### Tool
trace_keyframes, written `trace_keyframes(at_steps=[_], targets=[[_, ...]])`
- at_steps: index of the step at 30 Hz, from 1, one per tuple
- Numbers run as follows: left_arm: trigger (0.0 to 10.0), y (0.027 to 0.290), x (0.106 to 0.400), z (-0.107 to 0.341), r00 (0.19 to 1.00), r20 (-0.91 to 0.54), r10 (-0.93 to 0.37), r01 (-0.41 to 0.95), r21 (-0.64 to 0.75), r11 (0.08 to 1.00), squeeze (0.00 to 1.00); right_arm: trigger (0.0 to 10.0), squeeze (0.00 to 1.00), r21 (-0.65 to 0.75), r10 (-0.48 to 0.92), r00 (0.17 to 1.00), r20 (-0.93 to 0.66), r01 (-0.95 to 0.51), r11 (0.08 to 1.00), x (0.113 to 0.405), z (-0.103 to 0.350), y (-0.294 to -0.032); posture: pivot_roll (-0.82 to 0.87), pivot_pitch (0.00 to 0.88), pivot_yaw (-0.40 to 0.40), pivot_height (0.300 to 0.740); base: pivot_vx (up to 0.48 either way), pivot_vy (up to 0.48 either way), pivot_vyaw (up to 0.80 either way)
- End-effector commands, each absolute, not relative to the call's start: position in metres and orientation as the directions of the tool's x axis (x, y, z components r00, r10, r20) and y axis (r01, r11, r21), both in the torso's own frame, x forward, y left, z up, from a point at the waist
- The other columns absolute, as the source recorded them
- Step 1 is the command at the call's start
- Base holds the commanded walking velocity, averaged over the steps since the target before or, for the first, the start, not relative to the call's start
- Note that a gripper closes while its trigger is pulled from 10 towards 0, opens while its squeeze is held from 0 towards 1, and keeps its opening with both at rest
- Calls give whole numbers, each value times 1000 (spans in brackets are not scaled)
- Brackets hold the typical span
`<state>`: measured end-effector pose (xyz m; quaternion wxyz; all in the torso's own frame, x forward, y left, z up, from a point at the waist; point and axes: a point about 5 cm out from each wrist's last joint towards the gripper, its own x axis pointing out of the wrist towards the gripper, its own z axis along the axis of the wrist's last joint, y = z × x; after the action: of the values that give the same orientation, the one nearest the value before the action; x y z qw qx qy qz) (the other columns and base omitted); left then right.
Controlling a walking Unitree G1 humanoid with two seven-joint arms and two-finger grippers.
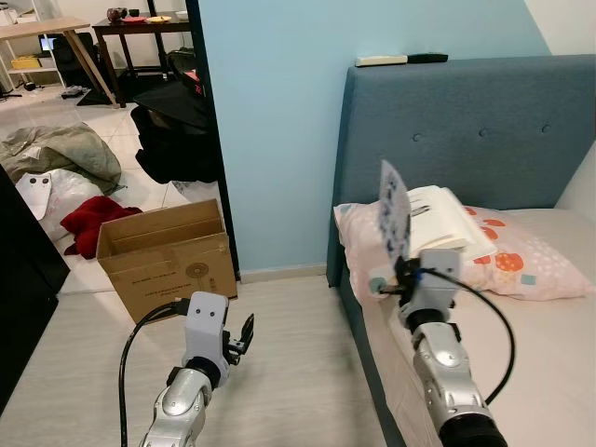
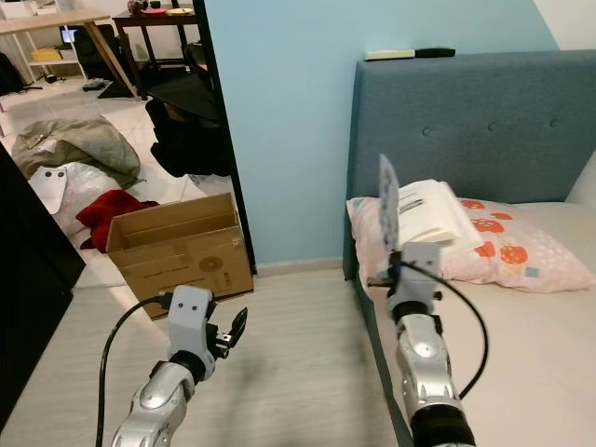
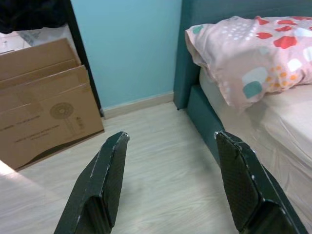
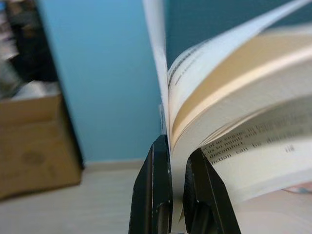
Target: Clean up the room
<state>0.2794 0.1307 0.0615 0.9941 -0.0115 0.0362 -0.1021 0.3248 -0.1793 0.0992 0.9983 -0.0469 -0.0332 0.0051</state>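
My right gripper [image 1: 402, 268] is shut on an open paperback book [image 1: 430, 216], held up over the bed's edge in front of the pillow [image 1: 507, 259]. The patterned cover [image 1: 394, 207] stands upright while the pages fan toward the pillow. In the right wrist view the two black fingers [image 4: 157, 185] pinch the cover and a few pages of the book [image 4: 234, 83]. My left gripper [image 1: 244, 333] hangs open over the wooden floor, with nothing between its fingers [image 3: 105, 180].
An open cardboard box [image 1: 168, 251] stands on the floor left of the blue wall, near the doorway. The bed [image 1: 559, 354] with a grey-blue headboard [image 1: 466, 121] is on the right. Red cloth [image 1: 98, 219], bags and tables lie beyond the doorway.
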Motion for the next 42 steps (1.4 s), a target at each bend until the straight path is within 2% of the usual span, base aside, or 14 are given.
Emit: trace_keyframes(at_steps=[1, 5, 11, 19, 23, 30, 38, 42], targets=[[10000, 131, 279, 63, 975, -73, -208, 207, -19, 978, 0, 10000, 0, -129, 39, 997, 70, -30, 991, 322, 96, -174, 56, 58, 23, 740, 0, 0, 0], [10000, 130, 280, 63, 975, -73, -211, 210, -18, 977, 0, 10000, 0, -136, 25, 998, 65, -16, 991, 321, 93, -173, 55, 61, 22, 740, 0, 0, 0], [10000, 124, 284, 67, 970, -70, -235, 234, -14, 972, 0, 10000, 0, -22, -4, 1000, 31, 5, 1000, 321, 88, -173, 50, 65, 19, 740, 0, 0, 0], [10000, 122, 284, 65, 969, -82, -235, 233, -34, 972, 0, 10000, 0, 1, -10, 1000, 3, 10, 1000, 317, 81, -174, 42, 70, 19, 740, 0, 0, 0], [10000, 126, 286, 62, 977, -107, -185, 183, -28, 983, 0, 10000, 0, 46, 11, 999, -41, -9, 999, 313, 72, -170, 35, 75, 14, 740, 0, 0, 0], [10000, 131, 287, 58, 979, -138, -147, 146, -17, 989, 0, 10000, 0, 29, 61, 993, -103, -58, 998, 307, 60, -163, 29, 81, 9, 740, 0, 0, 0], [10000, 129, 285, 58, 978, -138, -156, 156, -16, 988, 0, 10000, 0, 22, 43, 983, -178, -40, 999, 301, 47, -164, 29, 77, 7, 740, 0, 0, 0], [10000, 129, 286, 58, 978, -137, -156, 156, -8, 988, 0, 10000, 0, 23, 34, 982, -185, -30, 999, 301, 45, -168, 25, 77, 6, 740, 0, 0, -800]])
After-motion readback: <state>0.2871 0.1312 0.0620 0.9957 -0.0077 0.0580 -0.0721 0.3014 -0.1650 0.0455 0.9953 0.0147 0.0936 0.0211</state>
